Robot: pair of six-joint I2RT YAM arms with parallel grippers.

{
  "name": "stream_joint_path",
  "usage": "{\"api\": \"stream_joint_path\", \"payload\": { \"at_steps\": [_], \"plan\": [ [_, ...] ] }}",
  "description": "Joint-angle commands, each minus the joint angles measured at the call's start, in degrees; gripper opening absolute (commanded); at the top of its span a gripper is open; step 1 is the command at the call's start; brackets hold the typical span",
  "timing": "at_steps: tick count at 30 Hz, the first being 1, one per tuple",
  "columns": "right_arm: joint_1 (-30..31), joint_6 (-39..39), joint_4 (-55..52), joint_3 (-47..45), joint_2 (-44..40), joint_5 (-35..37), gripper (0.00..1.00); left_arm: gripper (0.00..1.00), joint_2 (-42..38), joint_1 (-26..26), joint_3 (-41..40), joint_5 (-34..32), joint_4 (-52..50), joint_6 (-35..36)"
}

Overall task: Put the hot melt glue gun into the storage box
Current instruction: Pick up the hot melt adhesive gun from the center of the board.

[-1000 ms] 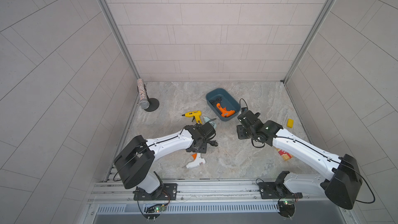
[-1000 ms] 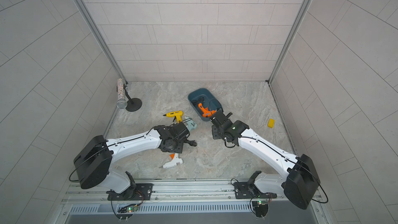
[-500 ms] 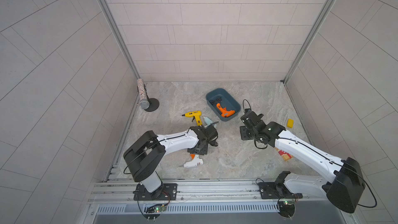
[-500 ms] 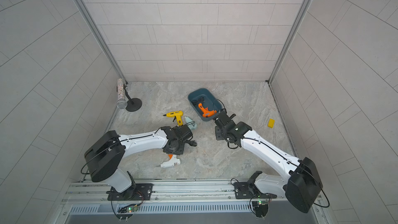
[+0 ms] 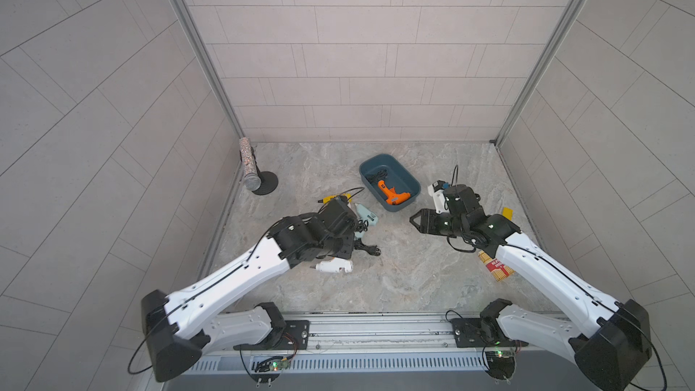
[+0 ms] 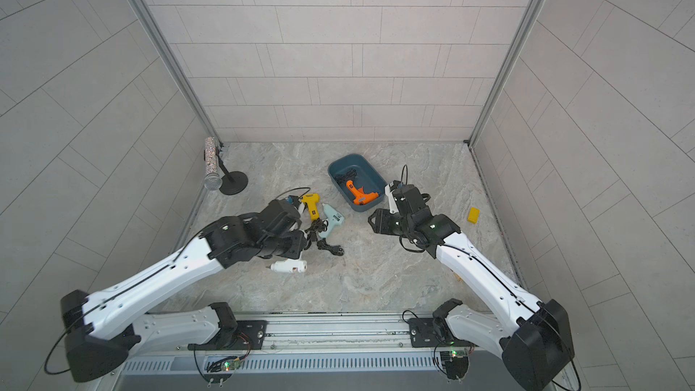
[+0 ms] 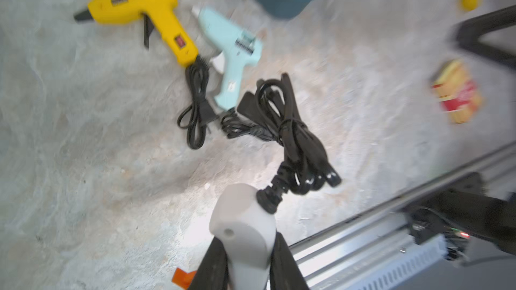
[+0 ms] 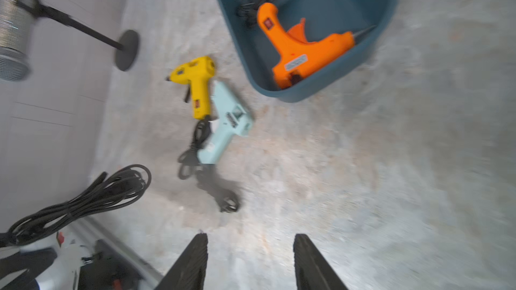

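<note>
Storage box [image 5: 393, 171] sits mid-table with an orange glue gun [image 5: 393, 194] already inside. White glue gun [image 5: 334, 267] is near the front rail [image 5: 376, 325], its barrel parallel to the rail and its nozzle toward the robot's left. Left gripper [image 7: 247, 246] pinches its handle. Right gripper [image 8: 250, 242] is spread and empty. We judge the carry comes next: lift the cord [image 7: 293, 140] clear, then lower the gun beside the orange one.

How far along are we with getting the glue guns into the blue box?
Done: the orange glue gun lies inside the storage box.
In hand: the left gripper has its jaws shut on the handle of the white glue gun, not yet at the box.
Left: the yellow glue gun and the light blue glue gun lie on the table outside the box. The right gripper is open and empty.
</note>
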Motion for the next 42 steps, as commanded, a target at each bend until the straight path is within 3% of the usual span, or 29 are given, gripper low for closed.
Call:
{"api": "stream_joint_path", "payload": {
  "at_steps": [1, 5, 9, 14, 24, 32, 38, 42],
  "plan": [
    [-0.31, 19.47, 29.27, -6.46, 3.39, -22.14, 0.55, 0.10, -5.26, 4.29, 0.71, 7.57, 2.03, 7.77],
    [-0.24, 43.55, 65.73, -11.43, 12.16, -25.43, 0.57, 0.10, -8.00, 11.24, -2.53, 18.58, 12.86, 10.25],
    [0.60, 68.26, 100.88, -10.36, 26.47, -22.56, 0.59, 0.10, -7.05, 17.08, -6.74, 29.83, 27.12, 8.11],
    [5.12, 71.84, 101.88, -4.55, 31.43, -21.09, 0.62, 0.09, -4.07, 21.66, -9.24, 37.12, 42.62, 2.98],
    [8.35, 73.58, 101.87, -3.85, 34.02, -20.12, 0.62, 0.04, 0.96, 30.35, -8.09, 41.27, 56.76, -2.22],
    [10.44, 76.02, 101.87, -3.32, 34.32, -17.99, 0.65, 0.02, 5.61, 33.45, -7.97, 41.25, 68.63, -9.36],
    [11.90, 78.67, 101.86, -1.33, 35.83, -16.33, 0.74, 0.02, 8.14, 34.07, -8.14, 40.56, 73.86, -12.58],
    [12.97, 81.17, 101.96, -0.04, 37.06, -11.46, 0.80, 0.02, 9.42, 34.10, -9.10, 40.39, 77.61, -14.72]
  ]
}}
